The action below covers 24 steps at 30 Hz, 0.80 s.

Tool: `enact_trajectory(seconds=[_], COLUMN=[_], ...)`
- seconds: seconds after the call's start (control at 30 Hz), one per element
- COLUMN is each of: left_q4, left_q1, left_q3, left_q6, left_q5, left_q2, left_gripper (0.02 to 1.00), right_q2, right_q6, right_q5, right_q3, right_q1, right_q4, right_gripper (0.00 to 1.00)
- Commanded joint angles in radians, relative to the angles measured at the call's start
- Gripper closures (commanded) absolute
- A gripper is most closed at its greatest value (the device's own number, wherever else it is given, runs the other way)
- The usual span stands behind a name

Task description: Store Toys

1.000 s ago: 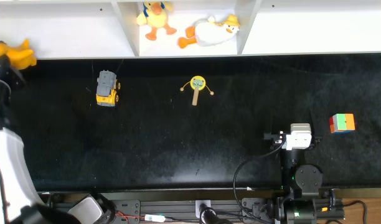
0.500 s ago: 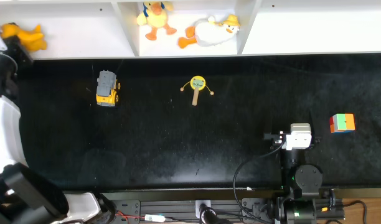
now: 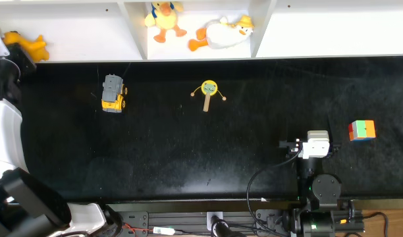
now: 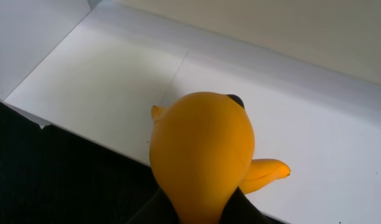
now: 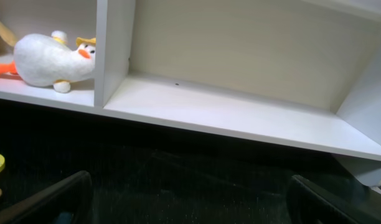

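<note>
An orange plush toy sits between the jaws of my left gripper, which is shut on it. It hangs just over the front of the white shelf's left compartment. In the top view the orange plush is at the far left of the shelf. On the black table lie a yellow toy truck, a yellow rattle drum and a coloured cube. My right gripper stands open and empty well above the table's front right, facing the shelf.
A yellow duck and a white duck plush lie in the shelf's middle compartment. The right compartment has a bare floor. Upright dividers separate the compartments. Cables run along the table's front edge.
My left gripper has carried the orange plush a little lower and further over the left shelf compartment. The right arm has kept still.
</note>
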Motion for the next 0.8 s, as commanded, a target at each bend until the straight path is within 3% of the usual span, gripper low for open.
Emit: enact_trajectory(seconds=[0.03,0.8], left_q4=[0.020,0.084], left_q1=[0.000,-0.046], left_q3=[0.039,0.039], left_q6=[-0.015,-0.041], left_q5=[-0.018,-0.005], left_q2=[0.006,0.096], left_gripper=[0.882,0.866], right_q2=[-0.007,-0.007], right_q6=[-0.003,-0.003], right_q5=[0.003,0.003], right_q3=[-0.013,-0.013], right_q1=[-0.003,-0.003], right_q4=[0.005,0.005], right_gripper=[0.007,0.007])
